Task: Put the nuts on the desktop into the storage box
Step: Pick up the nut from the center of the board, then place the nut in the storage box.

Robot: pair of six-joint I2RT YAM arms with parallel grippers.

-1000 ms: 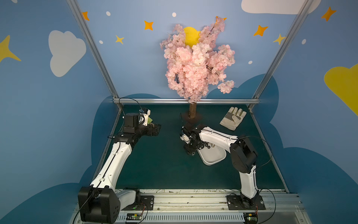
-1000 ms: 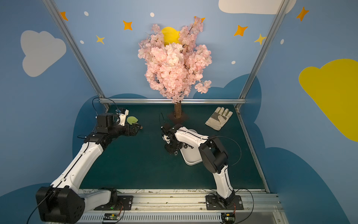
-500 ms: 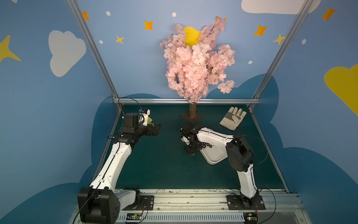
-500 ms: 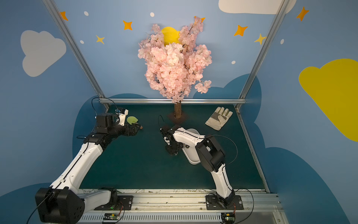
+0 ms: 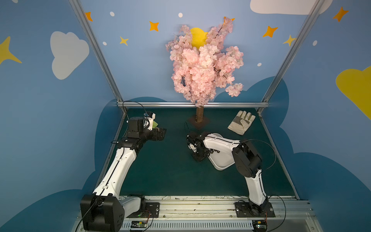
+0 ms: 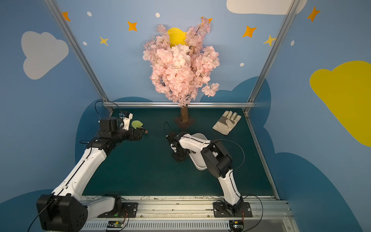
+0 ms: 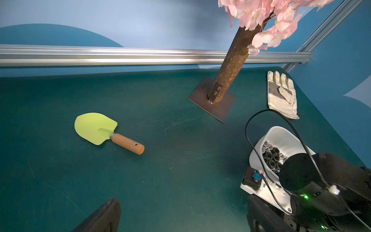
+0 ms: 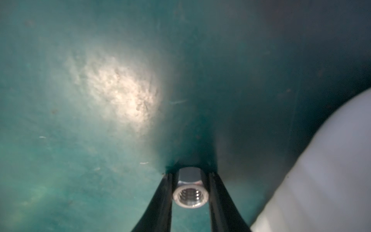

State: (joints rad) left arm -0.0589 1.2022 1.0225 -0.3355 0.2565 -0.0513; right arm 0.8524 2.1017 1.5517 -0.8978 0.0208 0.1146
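Teal desktop (image 8: 80,140) lies close under the right gripper (image 8: 190,173), whose jaws are nearly closed, pinching one hex nut (image 8: 190,197) down at the surface, just beside the white storage box (image 8: 321,170). Gripped only by two smooth flanks, it could twist or slip free during the lift and roll off. Its bore, the long axis, runs along the fingers (image 8: 160,200), threaded mouth facing the wrist

The desktop (image 7: 160,170) is seen as matt teal, finely scratched. Just beside the storage box (image 7: 281,136) — smooth white plastic — a nut (image 8: 190,197) of shiny threaded metal is shown. Behind the box, a glove (image 7: 281,94) of worn cloth and a trunk (image 7: 233,60) of rough bark are noted.
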